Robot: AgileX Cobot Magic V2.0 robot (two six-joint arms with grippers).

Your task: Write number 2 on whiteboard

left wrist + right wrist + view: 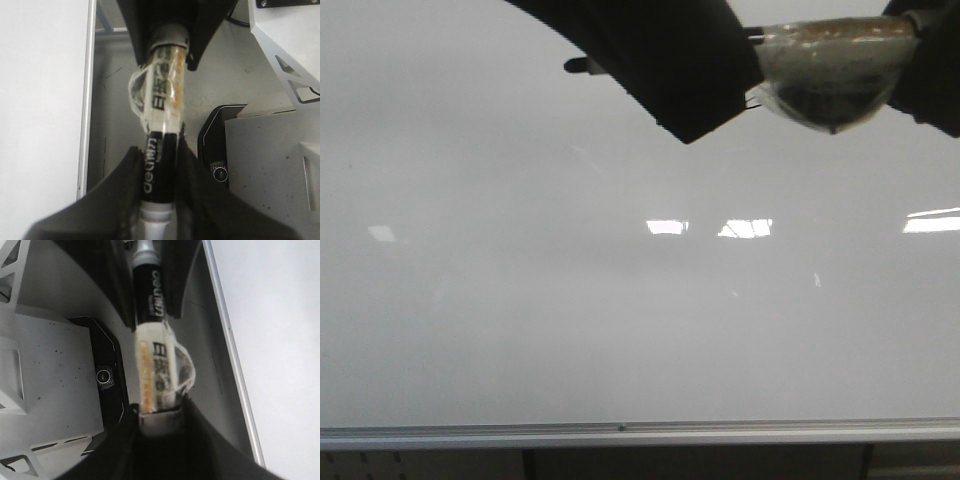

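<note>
Two tools grip one marker between them, above a whiteboard [620,330] that fills the front view. Working left to right in that view: the board's left portion is plain glossy grey-white; the left tool [670,70] appears as a dark mass at top centre; the marker [830,75], wrapped in clear tape, spans from it toward the right tool [930,70] at the top right corner. Bright rectangular reflections sit across the board's middle and right. A silver frame edge [620,433] runs along the bottom. No drawn digit 2 can be made out on the board surface in any view. In the left wrist view, the left tool [159,185] is closed on the marker's black barrel [159,170]. In the right wrist view, the right tool [159,420] is closed on the marker's taped end [157,375].
</note>
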